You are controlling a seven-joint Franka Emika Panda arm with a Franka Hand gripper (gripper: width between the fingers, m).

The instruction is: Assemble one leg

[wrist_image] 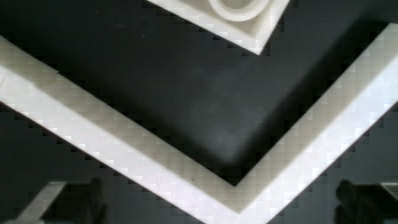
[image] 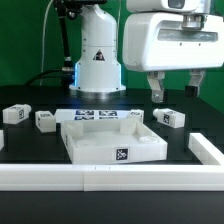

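Small white legs with square tags lie on the black table: two at the exterior view's left (image: 14,114) (image: 44,120) and one at the right (image: 170,118). The large white tray-like piece (image: 78,143) lies in the middle, and its corner with a hole shows in the wrist view (wrist_image: 240,15). My gripper (image: 176,88) hangs open and empty above the table, near the corner of the low white wall. In the wrist view my gripper (wrist_image: 217,205) shows only dark blurred fingertips (wrist_image: 68,200) with nothing between them. No leg shows in the wrist view.
The marker board (image: 98,115) lies behind the tray. A low white wall runs along the front (image: 90,178) and right (image: 208,150). Its corner fills the wrist view (wrist_image: 231,160). The robot base (image: 97,60) stands at the back.
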